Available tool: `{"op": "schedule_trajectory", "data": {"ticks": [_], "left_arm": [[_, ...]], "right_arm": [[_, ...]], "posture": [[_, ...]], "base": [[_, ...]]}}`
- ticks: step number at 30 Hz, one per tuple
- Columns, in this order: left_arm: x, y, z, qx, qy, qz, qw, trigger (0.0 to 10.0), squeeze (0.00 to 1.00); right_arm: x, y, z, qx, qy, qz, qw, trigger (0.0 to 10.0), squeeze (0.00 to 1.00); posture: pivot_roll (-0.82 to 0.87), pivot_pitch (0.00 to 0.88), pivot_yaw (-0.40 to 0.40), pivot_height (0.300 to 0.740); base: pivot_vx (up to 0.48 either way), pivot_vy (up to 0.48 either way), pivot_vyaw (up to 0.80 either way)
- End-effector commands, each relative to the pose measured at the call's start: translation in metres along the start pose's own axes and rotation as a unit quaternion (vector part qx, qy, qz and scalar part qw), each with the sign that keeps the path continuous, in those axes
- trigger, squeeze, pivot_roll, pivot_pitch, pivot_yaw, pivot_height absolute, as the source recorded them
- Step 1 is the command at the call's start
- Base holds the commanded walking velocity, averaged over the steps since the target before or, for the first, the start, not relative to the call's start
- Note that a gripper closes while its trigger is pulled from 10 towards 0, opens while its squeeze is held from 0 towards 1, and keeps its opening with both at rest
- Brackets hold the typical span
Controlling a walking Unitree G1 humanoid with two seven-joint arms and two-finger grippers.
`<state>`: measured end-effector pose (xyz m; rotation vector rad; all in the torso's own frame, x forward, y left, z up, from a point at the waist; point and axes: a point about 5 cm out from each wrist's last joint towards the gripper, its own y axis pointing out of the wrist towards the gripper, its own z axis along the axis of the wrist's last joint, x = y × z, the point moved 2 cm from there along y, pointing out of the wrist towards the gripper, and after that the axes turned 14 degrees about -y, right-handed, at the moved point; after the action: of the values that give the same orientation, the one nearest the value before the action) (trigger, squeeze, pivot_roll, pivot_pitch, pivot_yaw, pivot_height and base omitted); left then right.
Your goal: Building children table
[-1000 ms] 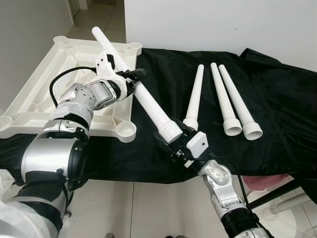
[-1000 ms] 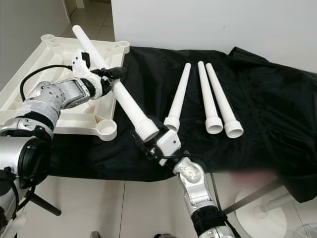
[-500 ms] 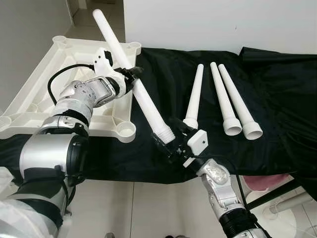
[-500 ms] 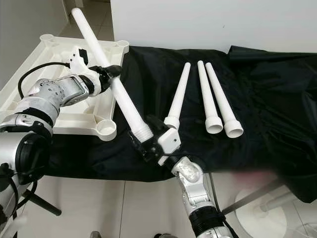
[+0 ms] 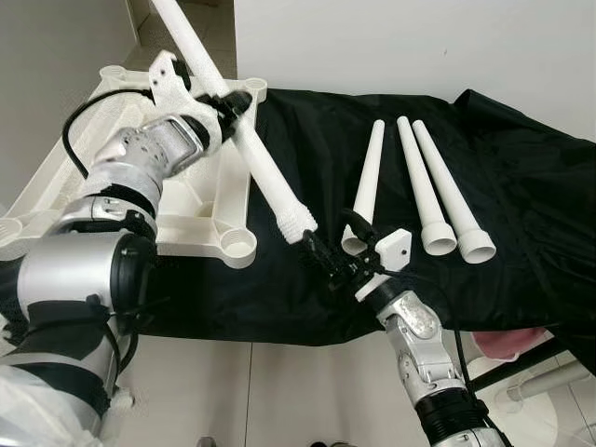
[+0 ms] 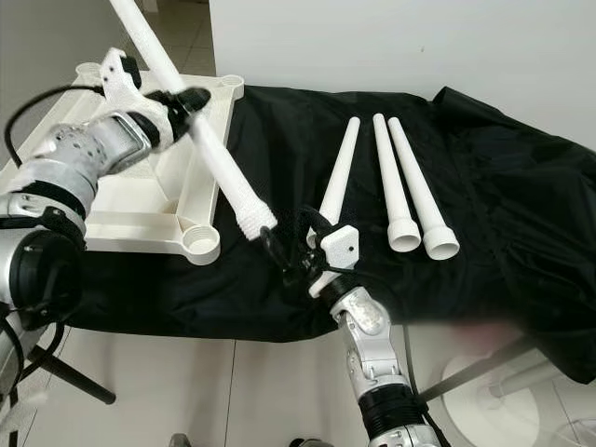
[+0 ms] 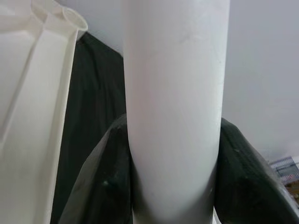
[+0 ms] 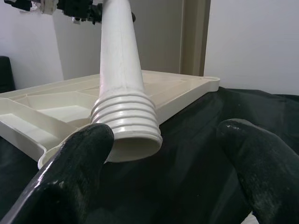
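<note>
Left gripper [image 5: 226, 104], jaws pinching the white table leg [image 5: 250, 154], holds it tilted above the upturned tabletop [image 5: 56, 200]. Right gripper [image 5: 335, 251], jaws spread, sits just beside the leg's threaded end.

Head stereo looks down; wrist cams v. close on leg [image 8: 122, 88].

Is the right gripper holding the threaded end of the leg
No, the right gripper is open, its fingers apart below the leg's threaded end, which hangs free between them.
</note>
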<state>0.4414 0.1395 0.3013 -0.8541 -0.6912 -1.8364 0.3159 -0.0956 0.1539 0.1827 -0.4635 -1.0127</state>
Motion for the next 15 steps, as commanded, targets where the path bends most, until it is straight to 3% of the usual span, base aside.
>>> {"op": "schedule_trajectory", "data": {"ticks": [1, 10, 15], "left_arm": [[0.028, 0.0, 0.009, 0.0, 0.025, -0.105, 0.994, 10.0, 0.0], [0.048, 0.001, 0.011, 0.062, 0.094, -0.136, 0.984, 10.0, 0.0], [0.056, 0.0, 0.007, 0.077, 0.122, -0.154, 0.977, 10.0, 0.0]], "right_arm": [[0.003, 0.002, 0.001, -0.004, 0.009, -0.005, 1.0, 10.0, 0.0], [0.002, 0.021, 0.002, -0.058, 0.025, 0.027, 0.998, 10.0, 0.0], [-0.002, 0.027, 0.011, -0.044, 0.021, 0.049, 0.998, 10.0, 0.0]], "posture": [[-0.04, 0.038, -0.03, 0.74], [-0.04, 0.024, -0.041, 0.74], [-0.04, 0.021, -0.045, 0.74]], "base": [[0.0, 0.0, 0.0], [0.0, 0.0, 0.0], [0.0, 0.0, 0.0]]}}
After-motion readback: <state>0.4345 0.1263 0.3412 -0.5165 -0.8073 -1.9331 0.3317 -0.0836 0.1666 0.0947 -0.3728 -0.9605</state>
